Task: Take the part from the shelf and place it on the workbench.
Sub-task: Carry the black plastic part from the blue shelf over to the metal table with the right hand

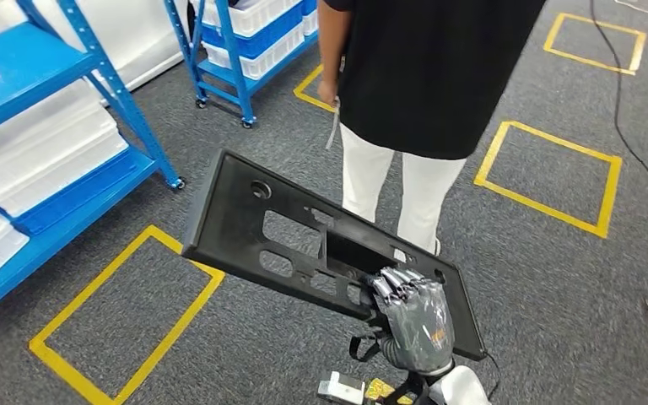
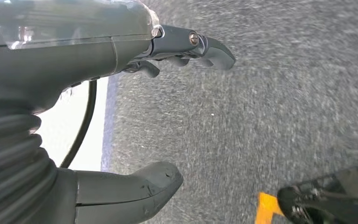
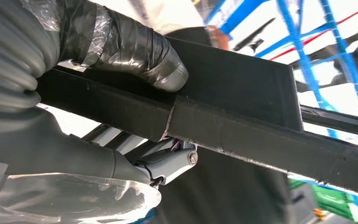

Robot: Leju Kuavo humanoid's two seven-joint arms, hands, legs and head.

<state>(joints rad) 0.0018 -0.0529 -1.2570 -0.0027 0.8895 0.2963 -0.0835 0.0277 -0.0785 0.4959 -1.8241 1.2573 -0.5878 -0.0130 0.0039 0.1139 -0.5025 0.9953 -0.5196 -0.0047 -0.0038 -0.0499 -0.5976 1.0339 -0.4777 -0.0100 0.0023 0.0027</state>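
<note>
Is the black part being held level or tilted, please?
Tilted: the black part slopes up from the right hand toward its far corner, above the floor.

Left hand (image 2: 168, 107), fingers apart, above grey carpet (image 2: 270, 116).

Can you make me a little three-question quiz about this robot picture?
1. True or false: the right hand grips the black plastic panel.
2. What stands behind the panel? A) a person B) a dog C) a bicycle
3. Fill in: the yellow tape squares lie on the grey ____.

Key: 1 true; 2 A; 3 carpet.
</note>
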